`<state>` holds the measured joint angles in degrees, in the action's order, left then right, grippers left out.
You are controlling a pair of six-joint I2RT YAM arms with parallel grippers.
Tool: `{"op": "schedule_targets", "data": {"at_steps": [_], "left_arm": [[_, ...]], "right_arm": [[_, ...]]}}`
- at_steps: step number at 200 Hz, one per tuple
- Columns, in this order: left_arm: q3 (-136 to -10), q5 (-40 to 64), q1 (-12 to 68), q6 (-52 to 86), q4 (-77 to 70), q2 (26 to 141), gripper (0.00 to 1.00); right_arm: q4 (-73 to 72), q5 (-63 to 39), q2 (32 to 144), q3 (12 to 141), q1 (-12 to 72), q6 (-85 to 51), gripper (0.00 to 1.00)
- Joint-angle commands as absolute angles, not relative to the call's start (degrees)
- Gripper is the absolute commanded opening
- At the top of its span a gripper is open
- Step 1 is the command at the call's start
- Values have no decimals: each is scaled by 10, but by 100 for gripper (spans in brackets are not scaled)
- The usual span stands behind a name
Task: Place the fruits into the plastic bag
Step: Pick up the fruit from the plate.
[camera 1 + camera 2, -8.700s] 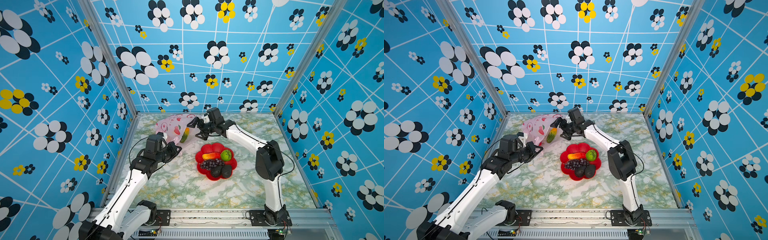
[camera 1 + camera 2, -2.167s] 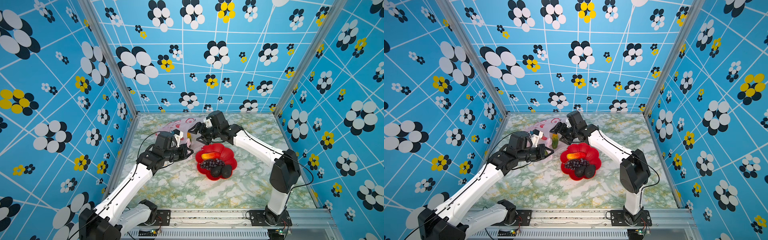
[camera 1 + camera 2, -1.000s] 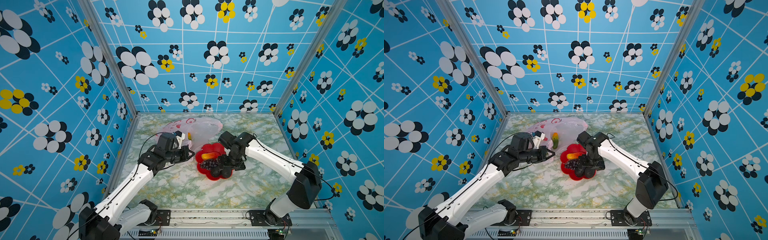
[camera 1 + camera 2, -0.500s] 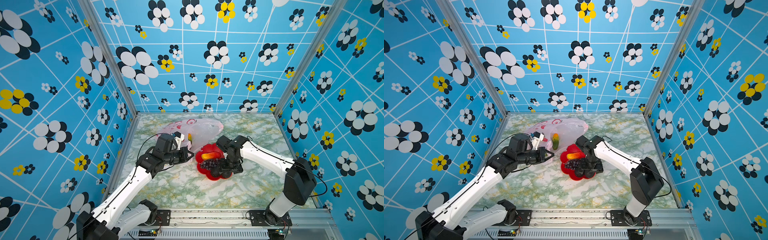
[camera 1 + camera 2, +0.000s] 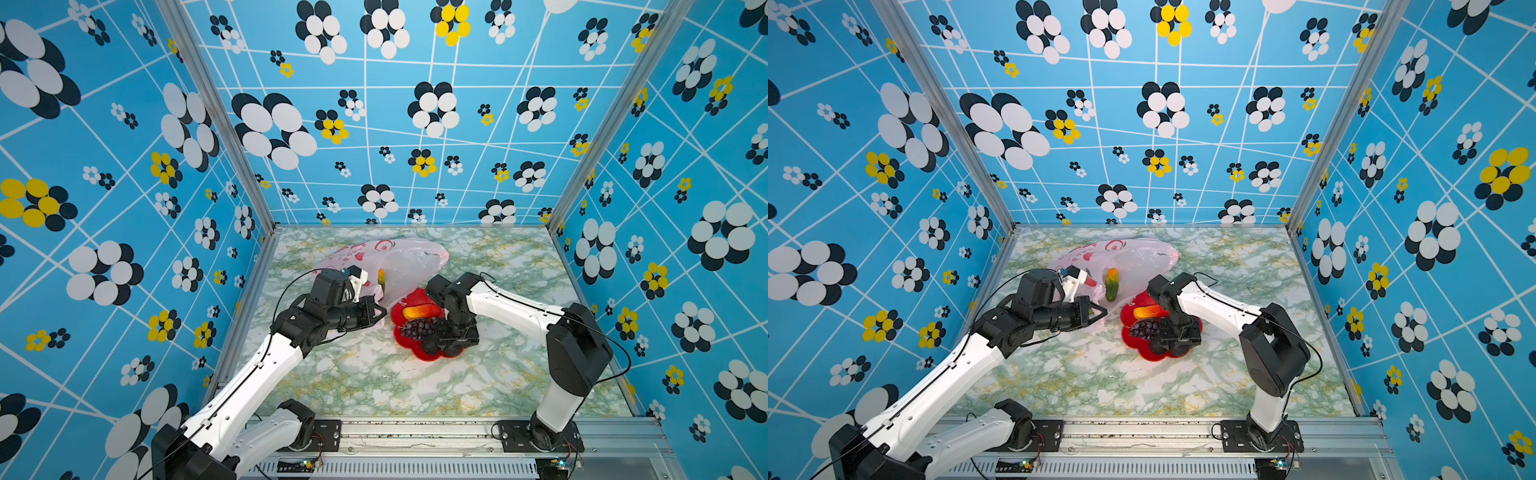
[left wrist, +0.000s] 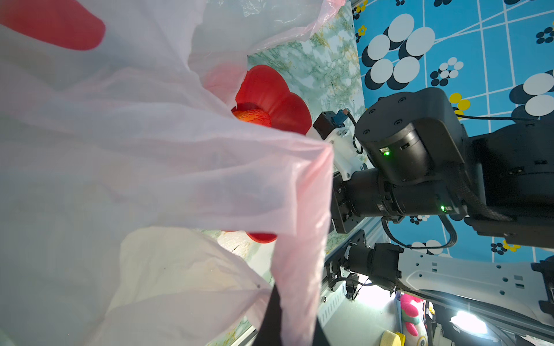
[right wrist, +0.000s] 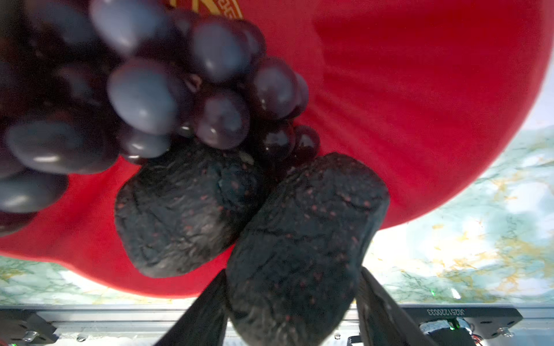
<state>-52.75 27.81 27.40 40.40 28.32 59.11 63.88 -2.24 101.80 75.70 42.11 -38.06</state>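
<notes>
On the marbled desk (image 5: 374, 374), toward the back, the plastic bag (image 5: 399, 266) lies with its mouth facing the red flower-shaped dish (image 5: 428, 356). The left end effector (image 5: 376, 312) is pinched tight on the bag's rim with the film lifted, and a green-and-yellow fruit (image 5: 1111, 284) shows inside. The right end effector (image 7: 292, 275) is down in the dish, fingers (image 7: 207, 308) against both flanks of a blackish avocado (image 7: 299, 233), clamped at middling width; the second avocado (image 7: 186, 209) touches it, with the grape bunch (image 5: 417, 328) and red-orange mango (image 5: 419, 311) alongside in the dish.
</notes>
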Motion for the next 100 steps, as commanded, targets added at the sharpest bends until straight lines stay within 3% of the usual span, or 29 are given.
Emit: {"op": "schedule_targets", "data": {"at_steps": [1,53,100], "left_arm": [[-536,274,277,388,292,585,0],[-546,272,281,381,300,588,0],[-541,273,283,386,296,588,0]], "right_arm": [[647,-2,1035,775,425,-385,66],[657,3,1054,802,425,-391,65],[667,11,1030,806,424,-394,53]]}}
